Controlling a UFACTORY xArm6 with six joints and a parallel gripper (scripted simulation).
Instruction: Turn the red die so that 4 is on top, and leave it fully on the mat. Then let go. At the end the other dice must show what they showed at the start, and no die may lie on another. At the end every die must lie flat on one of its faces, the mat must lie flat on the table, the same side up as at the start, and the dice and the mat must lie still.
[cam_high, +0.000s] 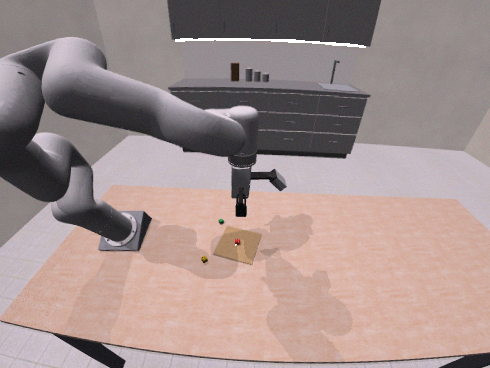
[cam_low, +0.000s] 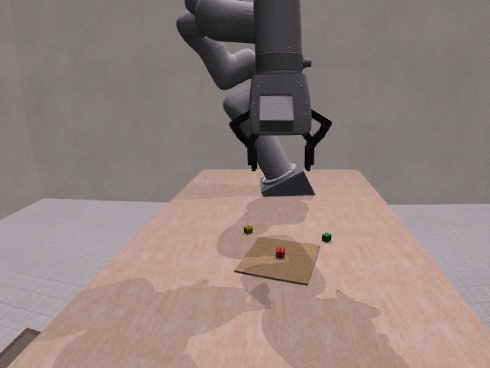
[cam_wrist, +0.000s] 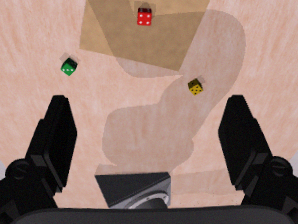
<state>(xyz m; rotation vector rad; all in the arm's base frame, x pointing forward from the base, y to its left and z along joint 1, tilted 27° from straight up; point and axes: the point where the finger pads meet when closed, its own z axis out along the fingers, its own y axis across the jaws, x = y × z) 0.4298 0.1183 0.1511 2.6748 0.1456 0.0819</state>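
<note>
The red die (cam_high: 237, 241) lies flat on the brown mat (cam_high: 238, 246), near the mat's middle. It also shows in the exterior view (cam_low: 280, 253) and in the wrist view (cam_wrist: 144, 16), where its top face shows four white pips. My gripper (cam_low: 280, 160) hangs high above the table, open wide and empty; it also shows in the top view (cam_high: 241, 209). It is well above the mat and a little toward the arm's base. The mat (cam_low: 278, 260) lies flat.
A green die (cam_high: 220, 220) lies on the table beside the mat, and a yellow die (cam_high: 204, 259) lies off the mat's other side. Both show in the wrist view: green die (cam_wrist: 68, 67), yellow die (cam_wrist: 194, 86). The arm's base plate (cam_high: 125, 231) stands near the table's left.
</note>
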